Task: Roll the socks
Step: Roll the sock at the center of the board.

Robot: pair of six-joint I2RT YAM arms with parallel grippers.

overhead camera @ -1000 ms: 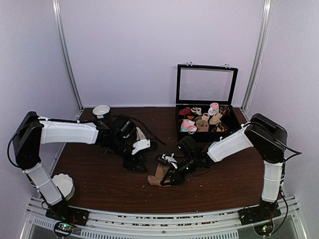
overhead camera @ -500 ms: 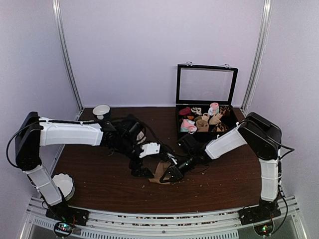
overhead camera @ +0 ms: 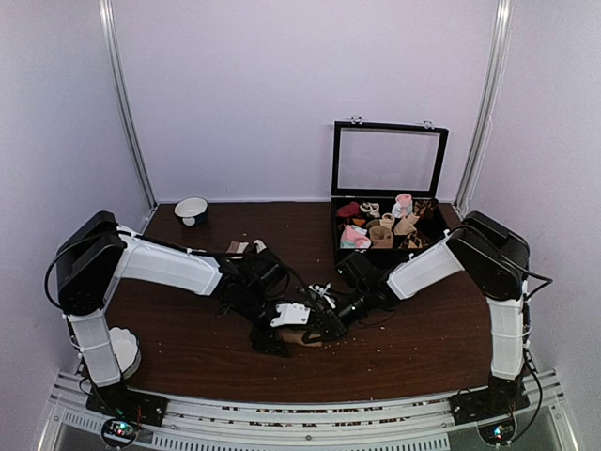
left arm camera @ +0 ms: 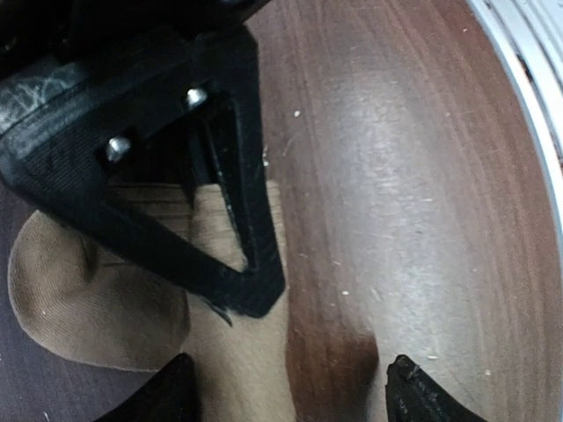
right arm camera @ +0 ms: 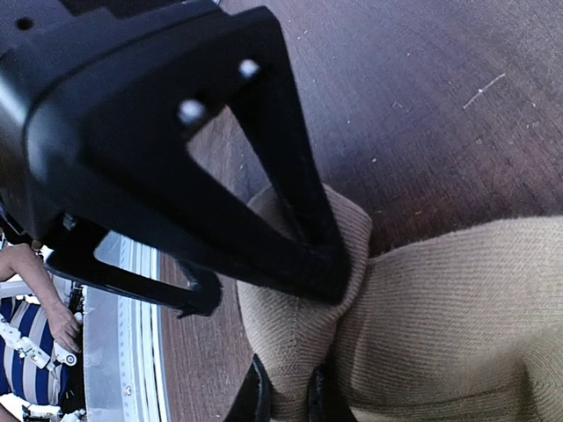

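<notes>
Here, lying toward the near middle of the dark wooden table (overhead camera: 432, 348): the tan socks (right arm camera: 440, 299), a fold pinched in the almost closed right gripper (right arm camera: 286, 397), left gripper (left arm camera: 290, 387) spread wide (holding nothing) just over their edge.

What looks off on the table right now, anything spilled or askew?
Pale specks are scattered across the table, like crumbs or lint. The socks lie bunched, a fold pinched in the right gripper, as the job expects. Nothing else stands out.
</notes>
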